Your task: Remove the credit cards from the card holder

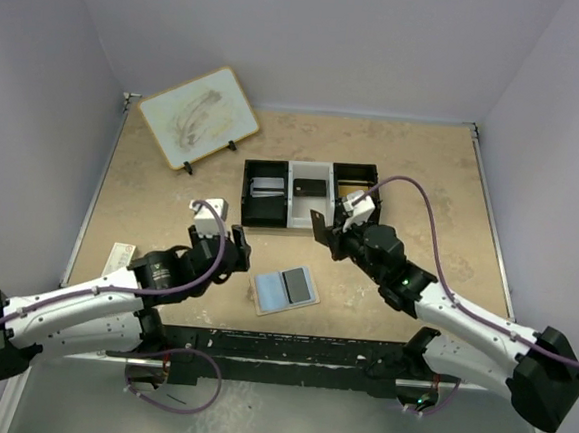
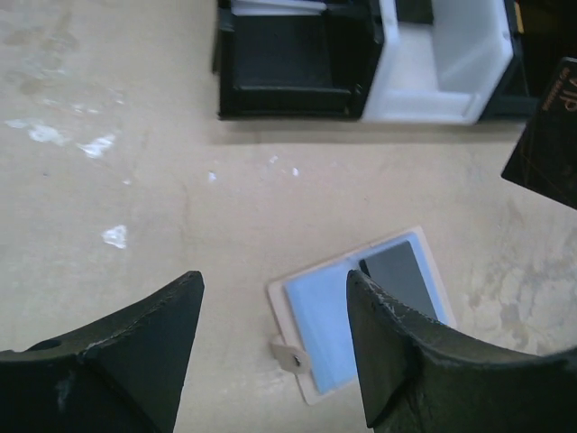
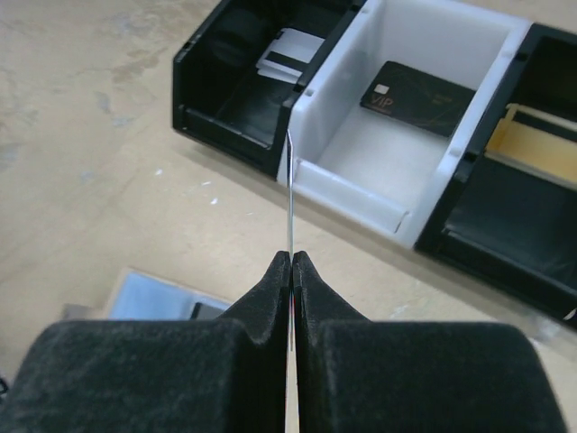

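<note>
The right gripper [image 3: 291,262] has its jaws pressed shut on a thin dark card [image 2: 545,135], held on edge just in front of the tray [image 3: 352,194]. The left gripper [image 2: 275,281] stands wide open with nothing between its fingers, hovering on the near side of the tray above the card holder [image 2: 315,325]. The holder lies open and flat, near the tray's front, with a grey card [image 2: 401,271] on one half. In the tray, a black VIP card [image 3: 419,97] lies in the white middle compartment and a silvery card [image 3: 287,54] in the left black one. The task looks well along: the held card needs setting down, and the grey card is left to pull.
</note>
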Robot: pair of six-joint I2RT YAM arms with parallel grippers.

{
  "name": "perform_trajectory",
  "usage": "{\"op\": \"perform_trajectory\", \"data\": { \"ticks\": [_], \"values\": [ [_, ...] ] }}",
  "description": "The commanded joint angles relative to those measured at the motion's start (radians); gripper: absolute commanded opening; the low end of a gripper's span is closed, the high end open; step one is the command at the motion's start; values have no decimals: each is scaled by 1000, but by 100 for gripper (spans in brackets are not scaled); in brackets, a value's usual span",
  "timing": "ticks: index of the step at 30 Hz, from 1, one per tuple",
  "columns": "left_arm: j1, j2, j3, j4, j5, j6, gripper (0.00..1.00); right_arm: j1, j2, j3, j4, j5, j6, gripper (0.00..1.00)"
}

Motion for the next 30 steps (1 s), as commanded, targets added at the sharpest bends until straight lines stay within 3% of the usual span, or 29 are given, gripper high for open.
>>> {"op": "perform_trajectory", "data": {
  "ticks": [1,4,7,13,17,23,30],
  "values": [
    [135,-37,75,-96,26,146,63,-1,92,124,-8,87,-203,0],
    [325,-22,81,-124,118,233,65,-20,145,128,117,90,-343,0],
    [511,2,90,-71,293,309,65,-119,250,219,90,-79,-444,0],
    [661,50,164,-56,332,410,66,-199,436,359,69,-231,-734,0],
    [683,10,133,-16,222,397,66,-206,559,480,-12,-278,-859,0],
    [681,-160,99,-46,115,392,67,-216,644,549,-18,-216,-973,0],
    [682,-91,130,-75,65,412,68,-217,677,574,-21,-179,-1083,0]
  ]
}}
